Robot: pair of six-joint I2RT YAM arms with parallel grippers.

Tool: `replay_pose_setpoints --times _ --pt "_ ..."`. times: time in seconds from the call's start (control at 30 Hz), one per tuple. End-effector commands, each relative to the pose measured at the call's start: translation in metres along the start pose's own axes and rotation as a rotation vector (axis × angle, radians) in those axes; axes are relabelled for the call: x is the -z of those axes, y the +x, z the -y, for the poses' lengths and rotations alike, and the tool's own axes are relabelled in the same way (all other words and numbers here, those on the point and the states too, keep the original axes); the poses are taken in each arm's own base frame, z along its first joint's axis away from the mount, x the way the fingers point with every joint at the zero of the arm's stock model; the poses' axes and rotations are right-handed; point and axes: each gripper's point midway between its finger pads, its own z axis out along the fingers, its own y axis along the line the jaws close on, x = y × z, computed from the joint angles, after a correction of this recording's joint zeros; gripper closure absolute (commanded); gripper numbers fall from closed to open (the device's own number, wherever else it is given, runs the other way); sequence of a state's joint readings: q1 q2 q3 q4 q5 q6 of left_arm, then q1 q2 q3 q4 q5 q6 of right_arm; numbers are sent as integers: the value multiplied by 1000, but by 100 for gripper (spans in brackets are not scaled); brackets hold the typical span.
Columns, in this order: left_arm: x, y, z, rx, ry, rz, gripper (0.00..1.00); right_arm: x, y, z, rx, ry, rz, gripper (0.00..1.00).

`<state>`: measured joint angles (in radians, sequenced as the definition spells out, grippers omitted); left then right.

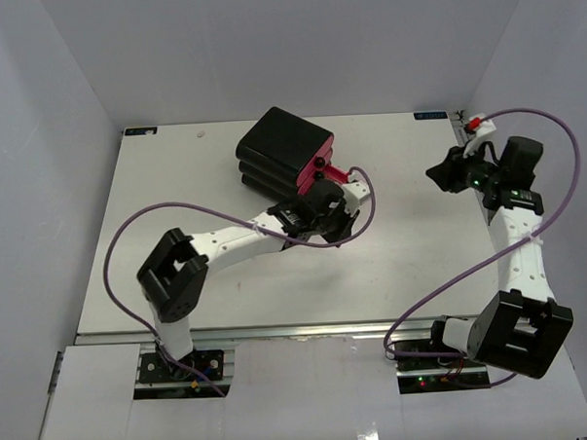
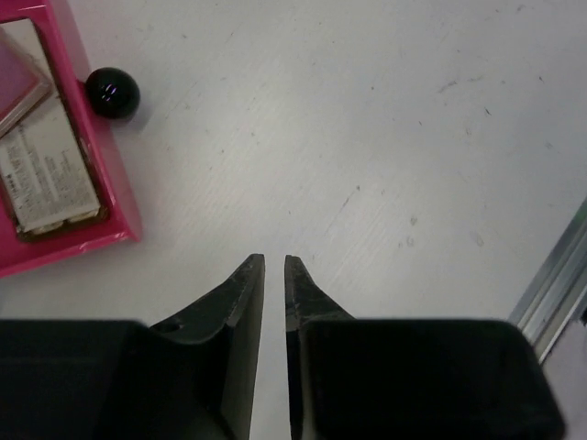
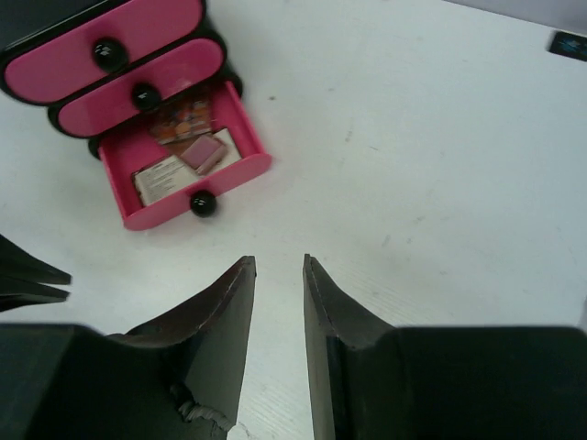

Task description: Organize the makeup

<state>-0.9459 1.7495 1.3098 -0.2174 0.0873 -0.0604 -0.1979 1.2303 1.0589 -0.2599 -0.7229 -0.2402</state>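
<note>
The makeup lies in the open bottom drawer [image 3: 240,137] of the black box [image 1: 283,147]. It is a pink palette [image 3: 206,153], a tan-and-silver case [image 3: 163,179] and a brownish item [image 3: 183,119] behind them. In the left wrist view the case [image 2: 41,179] and palette [image 2: 20,78] show inside the drawer [image 2: 105,197], beside its black knob [image 2: 112,92]. My left gripper [image 2: 273,261] hovers over bare table just in front of the drawer, shut and empty. My right gripper [image 3: 278,264] is far right of the box, open, nothing between its fingers.
The two upper pink drawers [image 3: 128,41] are shut. In the top view the left arm [image 1: 236,240] reaches across the table's middle and hides most of the open drawer. The table's right metal edge [image 2: 559,284] runs nearby. Purple cables loop off both arms.
</note>
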Motion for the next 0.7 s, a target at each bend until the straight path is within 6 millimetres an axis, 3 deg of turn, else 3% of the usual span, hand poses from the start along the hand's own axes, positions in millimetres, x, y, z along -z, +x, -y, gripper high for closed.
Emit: replay_pose_setpoints --times 0.0,0.1,0.17,0.37,0.53,0.67 --pt "-38 -20 4 -8 16 -23 79 31 -3 16 -67 15 86 66" --pt "-67 -19 0 -19 -20 -53 80 36 1 20 -81 25 92 67" --pt "-91 -4 -6 -34 -64 -97 80 37 4 21 -89 27 92 67" --pt "-123 2 -45 -88 -287 -130 79 36 10 20 -101 10 91 67" --pt "-132 10 -72 -156 -424 -156 79 34 13 19 -110 0 89 67" --pt "-127 16 -99 -211 -569 -185 74 33 16 19 -119 -8 85 67"
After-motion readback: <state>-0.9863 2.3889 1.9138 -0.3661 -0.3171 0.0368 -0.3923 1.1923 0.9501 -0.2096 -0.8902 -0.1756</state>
